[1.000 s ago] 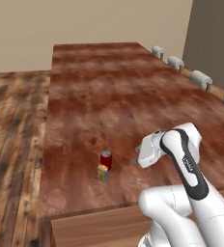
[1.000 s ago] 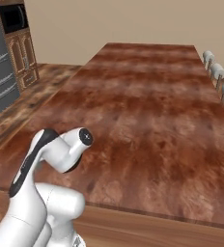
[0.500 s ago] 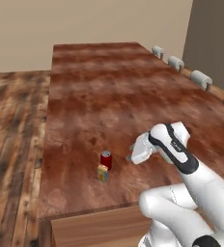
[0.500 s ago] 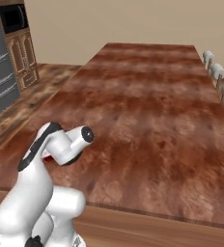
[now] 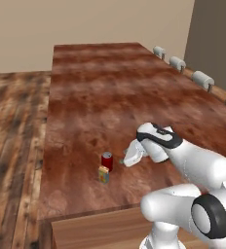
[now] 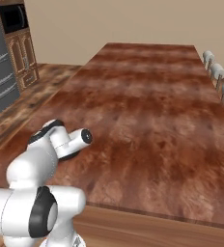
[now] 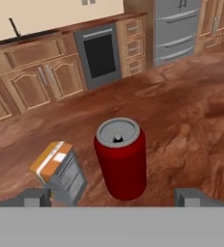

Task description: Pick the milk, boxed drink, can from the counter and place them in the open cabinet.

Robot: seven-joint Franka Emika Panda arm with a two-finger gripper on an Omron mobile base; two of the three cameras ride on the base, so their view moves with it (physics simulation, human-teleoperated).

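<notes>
Down at the bottom of the hand view the gripper (image 7: 113,197) is spread wide and holding nothing, its two dark fingertips (image 7: 35,197) framing the can (image 7: 120,158), which stands upright at centre frame on the counter (image 7: 191,120). Just beside it, lower left, sits the boxed drink (image 7: 59,171), close to the can though whether they touch is hard to call. In the left base view the same pair shows low and left of centre, the can (image 5: 106,161) above the boxed drink (image 5: 103,174), with the gripper (image 5: 128,158) just to their right. So nothing looks stowed yet: both wait on the counter, and the can seems the first pick. Further back, dark appliances line the far wall.
</notes>
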